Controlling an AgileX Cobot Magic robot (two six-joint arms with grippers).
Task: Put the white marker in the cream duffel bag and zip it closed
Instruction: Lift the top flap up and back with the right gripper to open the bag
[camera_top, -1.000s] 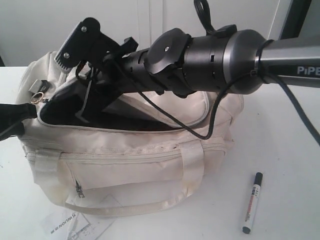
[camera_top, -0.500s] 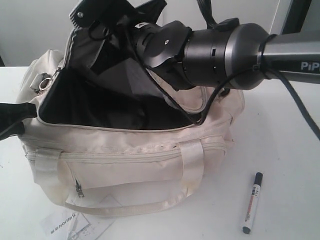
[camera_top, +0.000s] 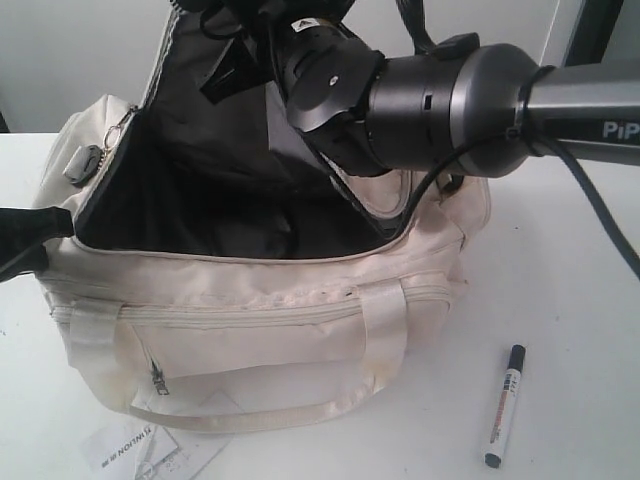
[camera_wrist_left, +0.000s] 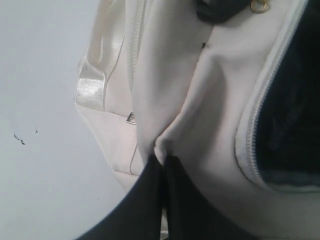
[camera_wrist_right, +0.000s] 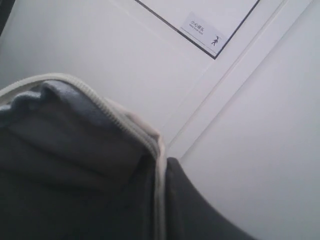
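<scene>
The flap (camera_top: 215, 120) has been lifted higher than a second ago by the right gripper (camera_wrist_right: 159, 165), which is clamped on its zip edge. The end fabric of the bag (camera_top: 250, 330) is pinched in the closed left gripper (camera_wrist_left: 162, 162). The marker (camera_top: 503, 405) is seen lying on the table (camera_top: 580, 280), apart from the bag's front right corner.

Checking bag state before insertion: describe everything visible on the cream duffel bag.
The cream duffel bag is soft cream fabric, sitting upright on the white table. Its curved top flap is raised, held at the zip edge by the shut right gripper, exposing black lining and an open main compartment. The left gripper pinches fabric at one end. Shiny strap handles hang down the front by a zip pocket. The white marker lies apart, outside.
</scene>
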